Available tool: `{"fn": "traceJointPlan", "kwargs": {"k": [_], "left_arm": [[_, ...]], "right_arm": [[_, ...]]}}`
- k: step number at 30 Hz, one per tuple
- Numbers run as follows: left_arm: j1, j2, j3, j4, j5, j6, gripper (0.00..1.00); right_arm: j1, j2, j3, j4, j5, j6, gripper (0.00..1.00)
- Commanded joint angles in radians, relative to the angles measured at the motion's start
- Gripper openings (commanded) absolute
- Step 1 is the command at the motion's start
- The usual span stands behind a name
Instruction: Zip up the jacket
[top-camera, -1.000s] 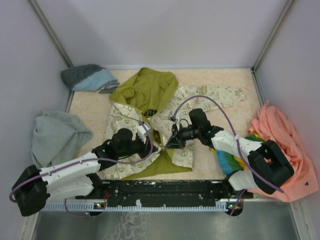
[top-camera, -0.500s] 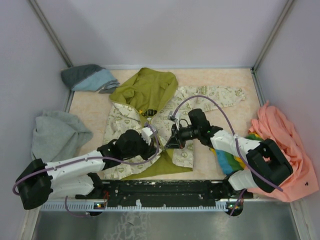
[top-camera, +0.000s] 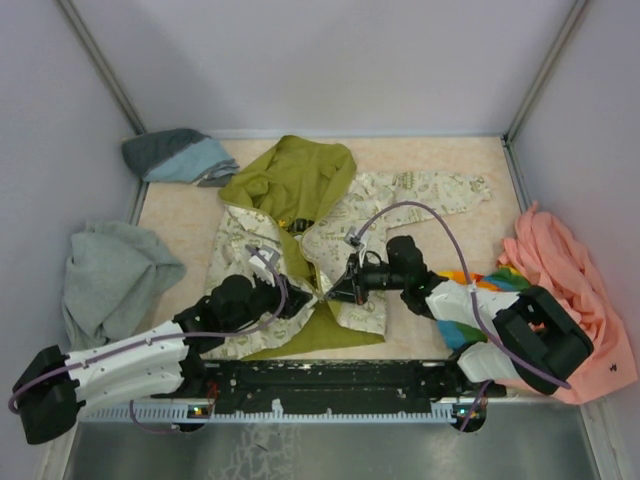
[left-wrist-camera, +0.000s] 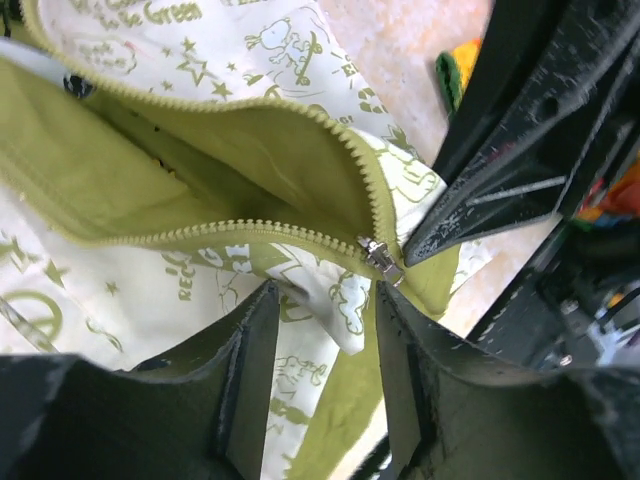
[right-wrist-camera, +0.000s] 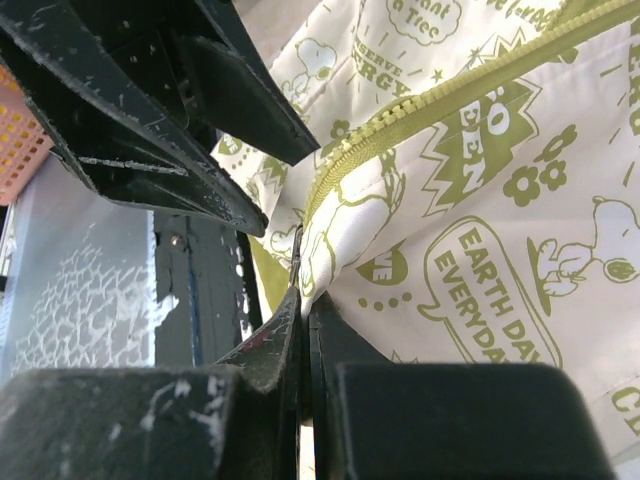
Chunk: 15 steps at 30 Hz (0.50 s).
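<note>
- The left claw (top-camera: 298, 297) has pulled back toward its own base. Half a second ago it reached further in over the jacket (top-camera: 255, 235); now its tips sit just short of the point where the two zipper rows meet.
- Its jaws stand moderately apart. A cream corner of the hem lies loose between the fingers (left-wrist-camera: 250, 350), and nothing looks clamped.
- The slider (left-wrist-camera: 381, 258) sits just ahead of the claw's right-hand finger, close to it but apart from it.
- The right claw (right-wrist-camera: 303, 300) is pressed tight on the jacket's bottom edge, directly below the zipper end. It has barely moved since a second ago.
- The rest of the jacket spreads out ahead of both claws, with the hood (top-camera: 290, 170) farthest away. The zipper gapes open everywhere beyond the slider.
- The two rows appear joined in the slider, so the start seems made, yet almost the whole run is left.
- The retreat reads as a re-aim. The left claw probably needs to close on the slider's pull and draw it away from the right claw, which anchors the hem.
</note>
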Motion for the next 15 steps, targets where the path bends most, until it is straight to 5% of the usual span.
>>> {"fn": "traceJointPlan", "kwargs": {"k": [1, 6, 15], "left_arm": [[-0.003, -0.057, -0.045, 0.066, -0.1, -0.252, 0.52], [-0.002, -0.065, -0.036, -0.042, -0.154, -0.472, 0.61], [0.016, -0.091, -0.084, -0.003, -0.132, -0.653, 0.57]], "right_arm": [[0.021, -0.039, -0.04, 0.27, 0.067, 0.115, 0.0], [0.048, -0.025, -0.053, 0.301, 0.085, 0.124, 0.0], [0.066, -0.013, -0.063, 0.335, 0.101, 0.133, 0.0]]}}
